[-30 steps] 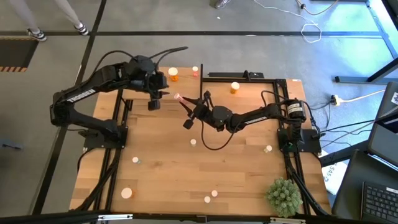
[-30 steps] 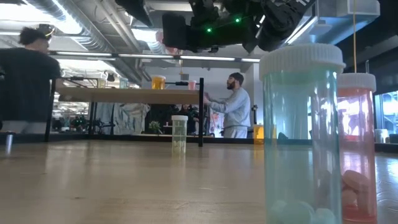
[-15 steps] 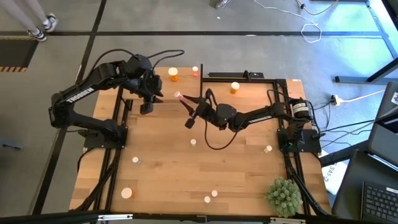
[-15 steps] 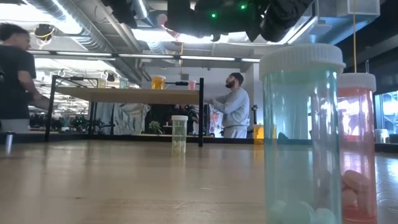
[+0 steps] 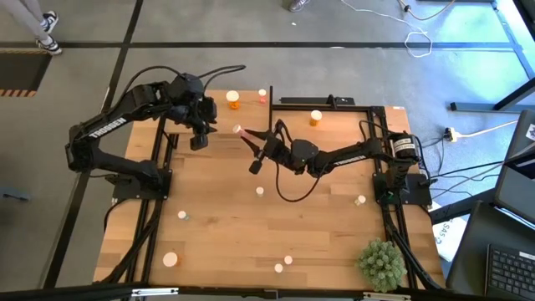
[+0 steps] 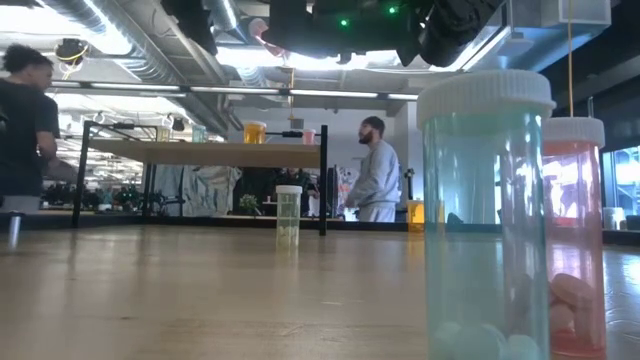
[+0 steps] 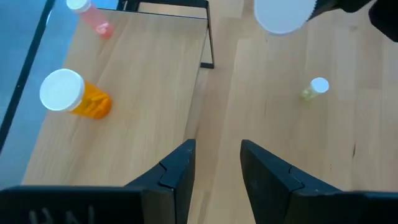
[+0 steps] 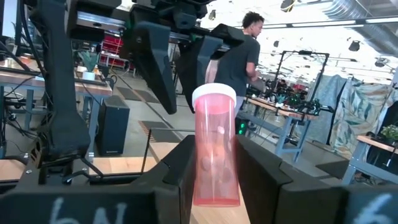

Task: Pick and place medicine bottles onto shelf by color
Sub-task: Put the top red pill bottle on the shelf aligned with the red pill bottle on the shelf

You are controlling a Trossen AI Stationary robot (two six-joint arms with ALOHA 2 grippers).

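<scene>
A: Start at the left. What is the left gripper (image 5: 198, 139) doing?

B: It hangs above the near edge of the shelf (image 5: 242, 117), about midway along it. Its fingers (image 7: 175, 169) stand a little apart with nothing between them; only bare wood shows in the gap.

A: And on the shelf itself?

B: An orange bottle (image 5: 233, 100) with a white cap stands at the back, and a small pink bottle (image 5: 262, 95) is near it, further right. The left wrist view shows both on the light boards: the orange one (image 7: 76, 98) closer, the pink one (image 7: 91, 15) beyond. A second orange bottle (image 5: 316, 118) stands on the tabletop, to the right of the shelf.

A: The middle of the table?

B: The right gripper (image 5: 242, 134) reaches in from the right and is clamped on a pink bottle with a white cap (image 8: 215, 147), held up off the table close to the left gripper.

A: What lies loose?

B: A pale green bottle (image 5: 260, 191) stands on the tabletop (image 5: 234, 226) near the centre, with more small bottles scattered toward the front. In the low view a pale green bottle (image 6: 485, 215) and a reddish one (image 6: 573, 235) stand close to the camera. A spiky green plant ball (image 5: 383, 263) sits at the front right corner.
</scene>
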